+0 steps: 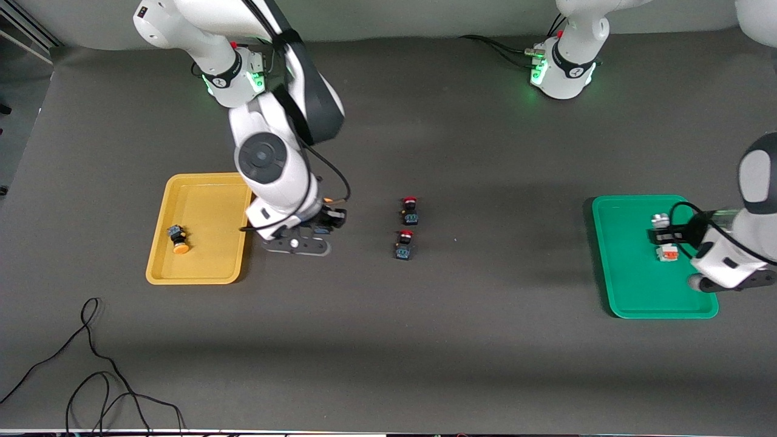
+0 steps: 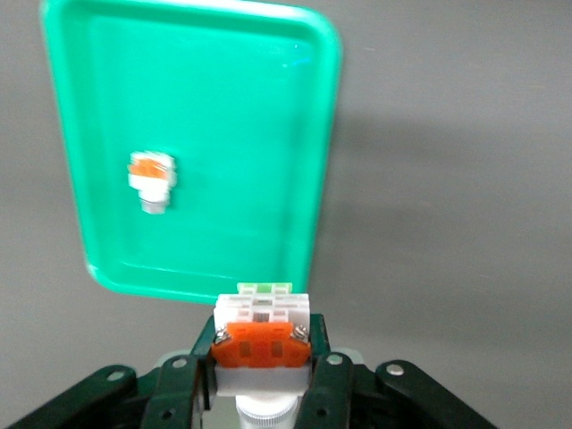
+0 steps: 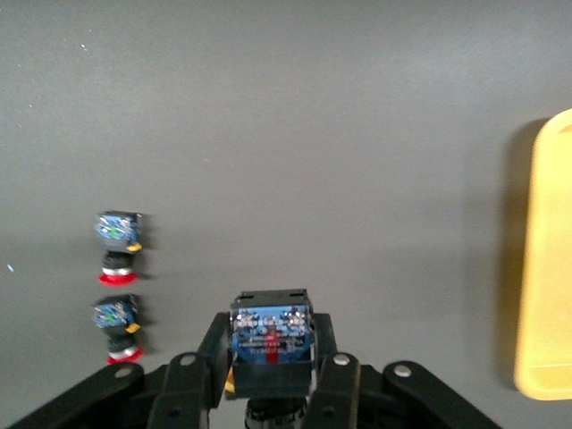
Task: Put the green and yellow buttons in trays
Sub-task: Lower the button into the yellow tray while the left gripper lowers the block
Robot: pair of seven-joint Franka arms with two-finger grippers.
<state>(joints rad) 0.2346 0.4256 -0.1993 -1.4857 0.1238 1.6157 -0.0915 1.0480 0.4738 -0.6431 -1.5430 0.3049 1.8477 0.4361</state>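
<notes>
Black cables (image 1: 91, 364) trail over dark matting (image 1: 425, 340); both grippers (image 1: 668, 233) (image 1: 322, 221) clamp buttons (image 2: 261, 344) (image 3: 271, 344) aloft.

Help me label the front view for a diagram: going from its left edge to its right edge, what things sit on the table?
Yellow tray holding an orange-capped button → two red-capped switches, one nearer the camera → green tray holding a white button.

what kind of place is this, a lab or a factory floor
Probably a robot lab bench: a dark mat-covered table, loose cables near its edge, and sorting props, a yellow tray and a green tray.
</notes>
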